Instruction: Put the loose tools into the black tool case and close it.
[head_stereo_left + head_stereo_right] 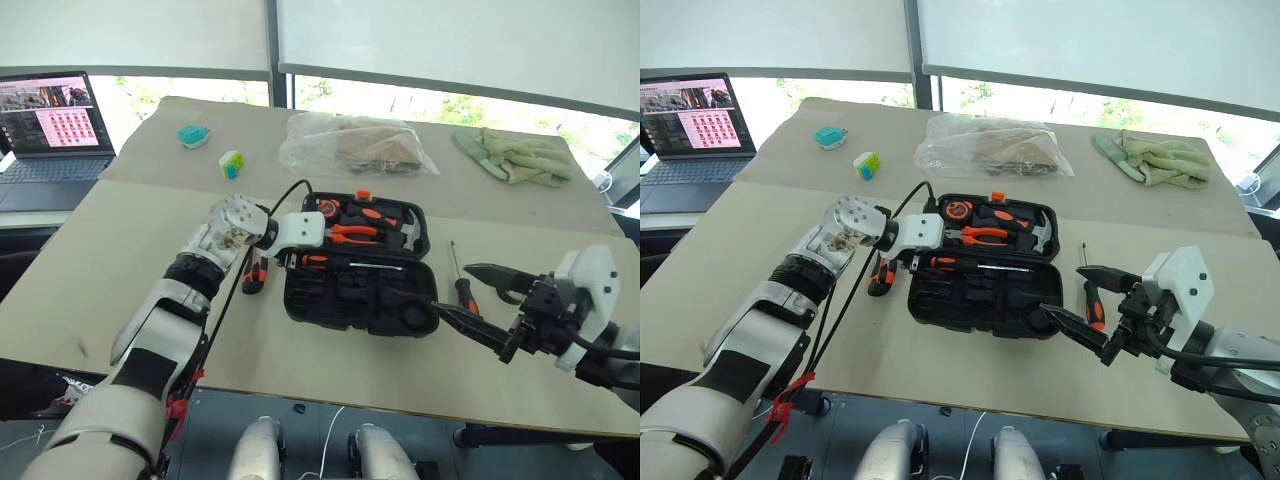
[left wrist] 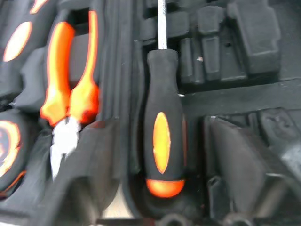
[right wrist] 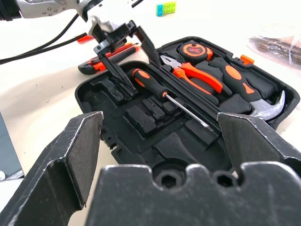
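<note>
Tape measure (image 3: 194,49) marked "3m"; orange face

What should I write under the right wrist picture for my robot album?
Left gripper open over a screwdriver in the open black tool case.
</note>
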